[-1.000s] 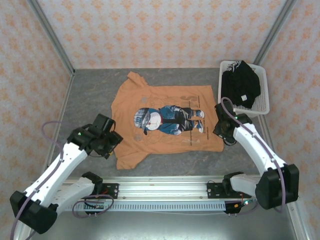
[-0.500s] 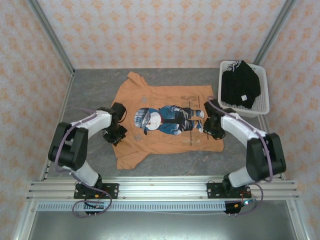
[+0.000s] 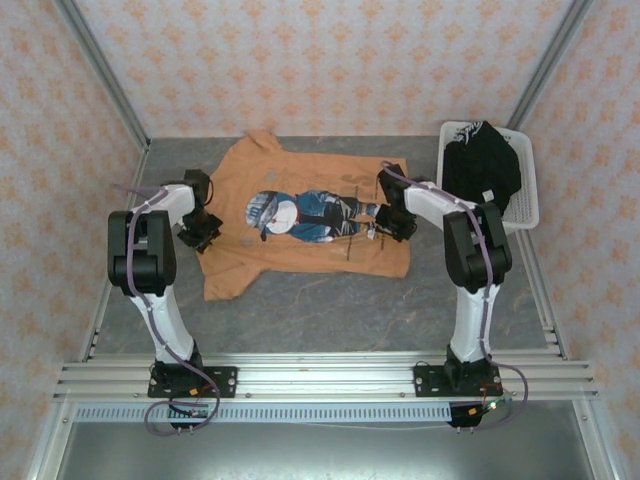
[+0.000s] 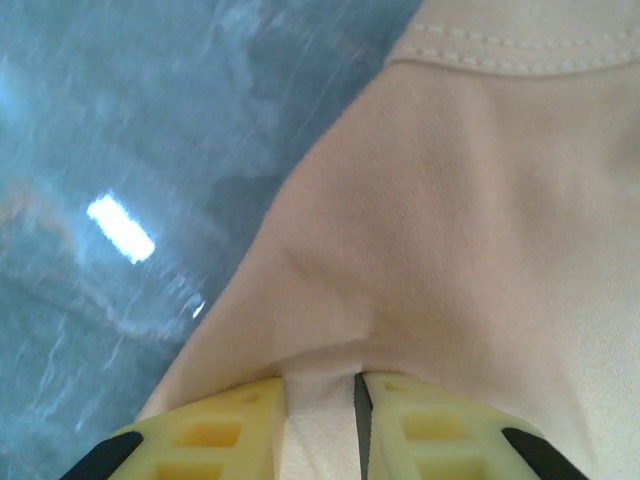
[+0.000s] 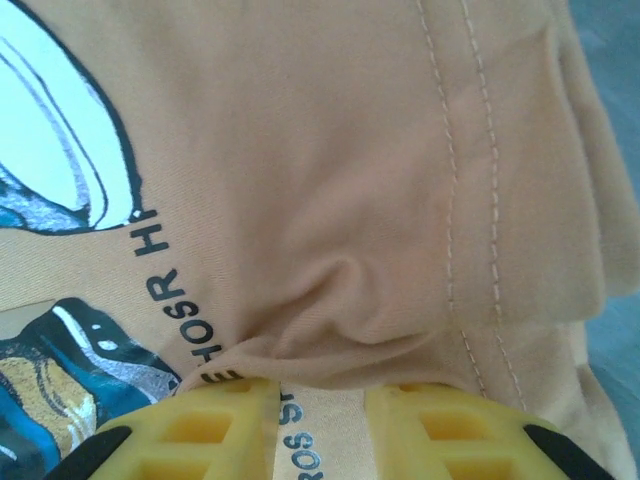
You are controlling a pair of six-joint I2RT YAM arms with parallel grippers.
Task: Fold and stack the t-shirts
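The orange t-shirt (image 3: pixel 310 240) lies spread print-up on the grey, marbled table (image 3: pixel 330 310), its soft knit rumpled along the near hem. At its left edge, the left claw (image 4: pixel 320 385) is part open over plain cloth below a stitched seam, with a gap between its ribbed yellow fingers (image 4: pixel 215 430). The right claw (image 5: pixel 322 395) is opening by a puckered fold beside the black lettering and a double row of stitches. A black t-shirt (image 3: pixel 480 172) with a small white tag sits heaped in the white slatted plastic basket (image 3: pixel 528 205) at the far right
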